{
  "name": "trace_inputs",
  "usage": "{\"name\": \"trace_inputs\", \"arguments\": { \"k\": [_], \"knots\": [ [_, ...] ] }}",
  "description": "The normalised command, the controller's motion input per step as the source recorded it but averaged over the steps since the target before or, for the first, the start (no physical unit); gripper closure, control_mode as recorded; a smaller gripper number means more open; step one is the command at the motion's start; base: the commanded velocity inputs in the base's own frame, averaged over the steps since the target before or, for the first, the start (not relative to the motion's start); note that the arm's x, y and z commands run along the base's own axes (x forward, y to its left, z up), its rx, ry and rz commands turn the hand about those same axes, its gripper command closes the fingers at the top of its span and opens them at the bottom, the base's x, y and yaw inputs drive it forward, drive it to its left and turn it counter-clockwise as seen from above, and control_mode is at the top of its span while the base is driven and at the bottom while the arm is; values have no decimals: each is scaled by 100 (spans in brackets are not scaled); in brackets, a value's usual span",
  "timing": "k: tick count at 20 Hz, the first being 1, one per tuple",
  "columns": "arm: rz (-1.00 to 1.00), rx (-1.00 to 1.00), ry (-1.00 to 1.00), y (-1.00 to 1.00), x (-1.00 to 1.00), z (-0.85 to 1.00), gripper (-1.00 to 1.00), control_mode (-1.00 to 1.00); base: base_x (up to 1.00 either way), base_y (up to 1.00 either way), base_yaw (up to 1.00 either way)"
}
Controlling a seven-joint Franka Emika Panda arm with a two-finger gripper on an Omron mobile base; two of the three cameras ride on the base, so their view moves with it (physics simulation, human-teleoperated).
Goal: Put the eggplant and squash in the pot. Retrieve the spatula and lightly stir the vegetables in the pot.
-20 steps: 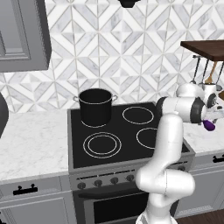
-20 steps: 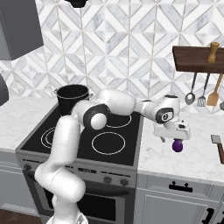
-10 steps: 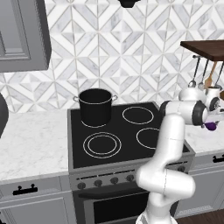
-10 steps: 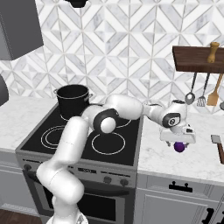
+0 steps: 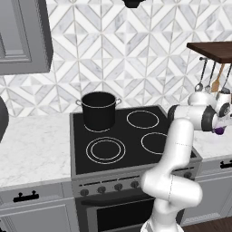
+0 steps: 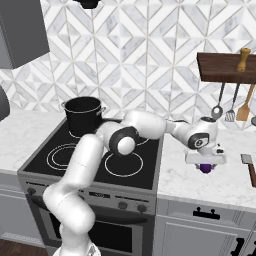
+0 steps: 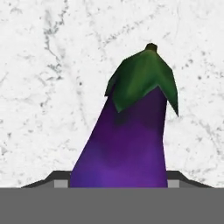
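Nearby, spatula (image 6: 248, 165) right of eggplant (image 6: 205, 168), hand (image 6: 205, 161) seemingly gripping it

The pot (image 5: 99, 111) stands on the stove's (image 5: 127, 145) back-left burner, well apart from the eggplant (image 5: 219, 131)

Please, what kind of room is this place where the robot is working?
It appears to be a rendered home kitchen. A black stove with ring burners carries a tall black pot, marble counters stand on both sides, and utensils hang below a wooden shelf on a patterned tile wall.
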Motion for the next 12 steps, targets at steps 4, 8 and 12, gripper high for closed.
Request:
{"name": "trace_inputs", "arguments": {
  "k": [4, 8, 12],
  "knots": [
    [7, 0, -28, 68, -10, 54, 100, -100, 0, 0, 0],
    [3, -5, -20, 100, -1, 72, 100, -100, 0, 0, 0],
    [1, -17, -19, 100, 0, 60, 100, -100, 0, 0, 0]
  ]
}}
